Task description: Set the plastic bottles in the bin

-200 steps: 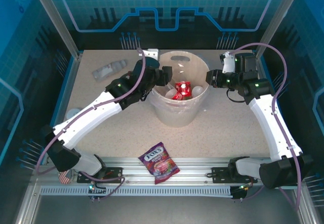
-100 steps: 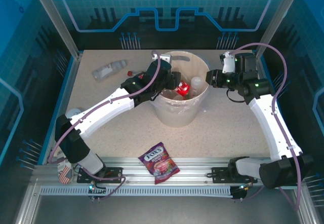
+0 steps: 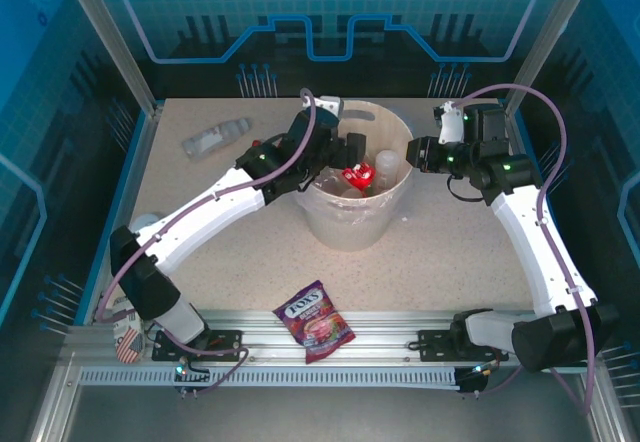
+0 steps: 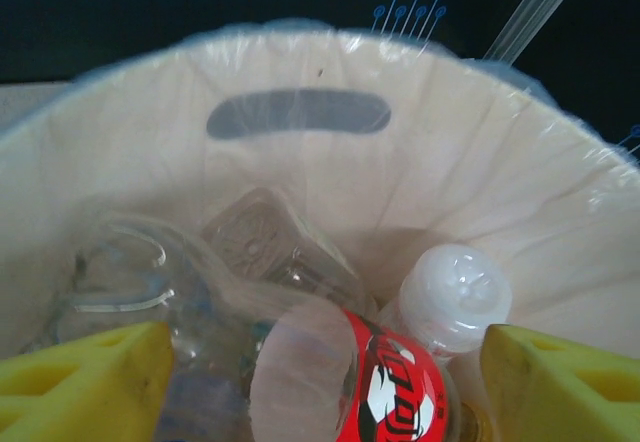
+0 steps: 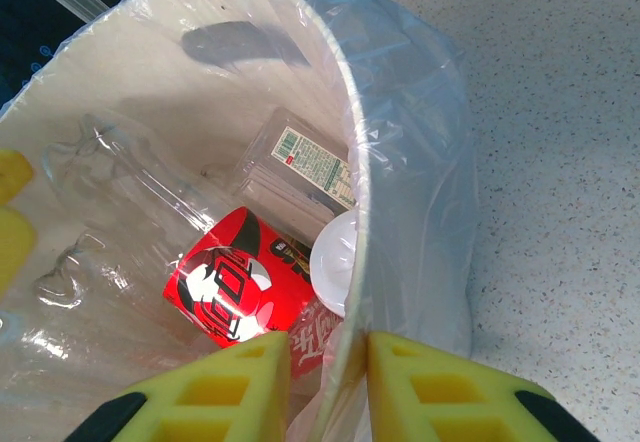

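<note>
The bin [image 3: 372, 110] stands mid-table with a clear liner. My left gripper [image 3: 352, 154] hangs over its left side, open [image 4: 325, 347]. Loose between its yellow fingers [image 4: 85, 382], touching neither, is a red-labelled bottle [image 4: 395, 382]. It lies on clear plastic bottles [image 4: 265, 242] beside a white-capped one [image 4: 455, 297]. My right gripper [image 3: 413, 154] is shut on the bin's right rim and liner [image 5: 345, 292], one finger inside and one outside [image 5: 328, 362]. The right wrist view has the red-labelled bottle [image 5: 235, 287] inside the bin. One clear bottle [image 3: 215, 138] lies on the table at the far left.
A purple-red FOX'S candy bag [image 3: 315, 320] lies near the front edge between the arm bases. The speckled tabletop [image 3: 450, 252] is bounded by blue side walls and a metal rail in front. The left arm stretches diagonally from its base to the bin.
My left gripper has reached farther over the bin from its left rim, and its jaws have opened wide. The right arm has stayed on the rim.
</note>
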You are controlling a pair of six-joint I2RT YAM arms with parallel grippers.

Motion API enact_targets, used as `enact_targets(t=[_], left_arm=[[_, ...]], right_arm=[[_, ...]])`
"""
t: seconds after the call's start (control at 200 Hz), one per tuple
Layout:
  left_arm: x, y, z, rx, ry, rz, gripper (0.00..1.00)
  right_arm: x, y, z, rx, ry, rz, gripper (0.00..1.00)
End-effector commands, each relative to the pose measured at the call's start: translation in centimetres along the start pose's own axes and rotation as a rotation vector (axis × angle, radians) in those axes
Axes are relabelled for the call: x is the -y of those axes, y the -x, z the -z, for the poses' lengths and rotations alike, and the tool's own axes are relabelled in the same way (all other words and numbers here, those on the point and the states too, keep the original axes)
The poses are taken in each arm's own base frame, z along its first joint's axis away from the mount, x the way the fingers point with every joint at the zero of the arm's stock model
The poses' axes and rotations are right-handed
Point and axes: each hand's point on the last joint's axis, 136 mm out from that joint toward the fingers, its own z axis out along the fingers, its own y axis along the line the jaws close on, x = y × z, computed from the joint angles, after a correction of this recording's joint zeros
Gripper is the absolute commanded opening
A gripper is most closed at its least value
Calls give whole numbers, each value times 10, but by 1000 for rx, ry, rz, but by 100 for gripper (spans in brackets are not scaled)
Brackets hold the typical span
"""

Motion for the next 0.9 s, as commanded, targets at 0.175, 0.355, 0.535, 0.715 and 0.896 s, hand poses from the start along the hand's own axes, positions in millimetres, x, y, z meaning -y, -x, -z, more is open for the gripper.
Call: enact_targets(t=[0.175,0.355,0.535,0.715,0.896], left_arm=[[-28,56,47,120,26,34,88],[-82,67,65,155,67,184,88],[-139,58,75,160,109,331,88],[-181,35,60,118,104,524,90],[-221,2,26,67,94,777,93]], right_arm=[[-14,-6,-3,-44,44,23,27],[-14,-6,-3,-44,43,22,27],[-16,-3,-1,-42,40,25,27],[-20,1,3,-27,45,24,31],[-24,5,6,-12,52,32,37]])
